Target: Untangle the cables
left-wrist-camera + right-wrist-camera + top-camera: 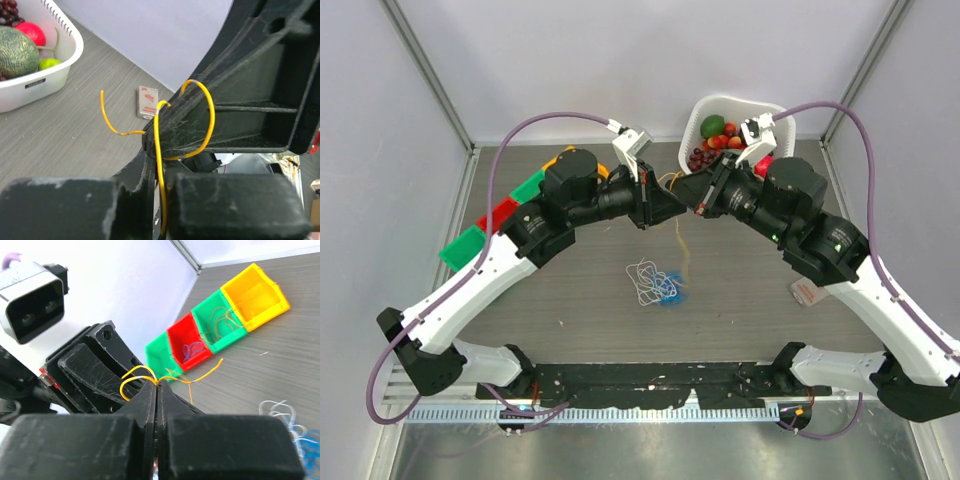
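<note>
Above the far middle of the grey desk (570, 300), the left gripper (663, 206) and right gripper (704, 200) meet tip to tip. Each has its jaws pinching the same yellow cable (683, 252), probably to draw it clear. The white and blue cables (655, 283) lie bunched on the desk below, where its loose end dangles.

A white basket (698, 118) of fruit (718, 135) sits just beyond the right gripper (705, 203), a row of green, red and yellow bins (495, 215) lies well left of the left gripper (672, 207), and a small packet (807, 292) lies on the grey table (740, 310), nearer and to the right.
</note>
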Action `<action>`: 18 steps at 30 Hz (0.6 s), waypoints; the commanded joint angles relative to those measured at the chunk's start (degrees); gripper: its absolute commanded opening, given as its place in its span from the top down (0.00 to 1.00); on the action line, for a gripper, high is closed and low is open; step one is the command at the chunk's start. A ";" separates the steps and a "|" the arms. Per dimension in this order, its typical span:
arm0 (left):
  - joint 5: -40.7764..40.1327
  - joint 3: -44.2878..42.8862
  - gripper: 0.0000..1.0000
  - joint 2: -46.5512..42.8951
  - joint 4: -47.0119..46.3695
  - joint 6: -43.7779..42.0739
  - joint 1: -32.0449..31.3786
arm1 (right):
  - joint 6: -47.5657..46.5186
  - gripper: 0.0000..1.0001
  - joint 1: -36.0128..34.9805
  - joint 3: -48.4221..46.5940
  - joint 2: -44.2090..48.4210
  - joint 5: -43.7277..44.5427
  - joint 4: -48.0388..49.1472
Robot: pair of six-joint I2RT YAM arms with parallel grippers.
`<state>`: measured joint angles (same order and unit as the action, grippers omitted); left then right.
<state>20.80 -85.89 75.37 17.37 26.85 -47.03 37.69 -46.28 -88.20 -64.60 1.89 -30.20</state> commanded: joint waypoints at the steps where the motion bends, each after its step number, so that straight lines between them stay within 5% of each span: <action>1: -1.54 0.10 1.00 -0.31 -4.18 1.54 -0.08 | 15.99 0.99 -0.30 6.36 5.35 0.04 14.78; 8: -4.54 2.83 1.00 -3.30 -6.64 3.12 0.00 | 24.37 0.99 0.75 10.96 8.70 0.04 21.06; 9: -4.89 2.22 0.91 -3.65 -5.69 3.55 0.00 | 22.97 0.99 0.84 10.43 8.53 0.22 19.05; 12: -8.83 -0.06 0.09 -5.58 -0.33 4.61 0.00 | 17.26 0.99 1.02 8.06 7.74 1.71 14.65; 13: -10.24 -0.42 0.01 -6.72 0.73 4.70 0.00 | 16.89 0.99 1.11 7.09 7.47 2.50 11.07; 18: -18.67 -5.06 0.00 -9.99 8.80 5.93 0.00 | 18.29 0.99 1.19 0.24 3.52 7.60 -1.60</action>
<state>10.92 -84.51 68.95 20.34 31.33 -47.13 55.61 -45.36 -81.47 -58.67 4.27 -22.61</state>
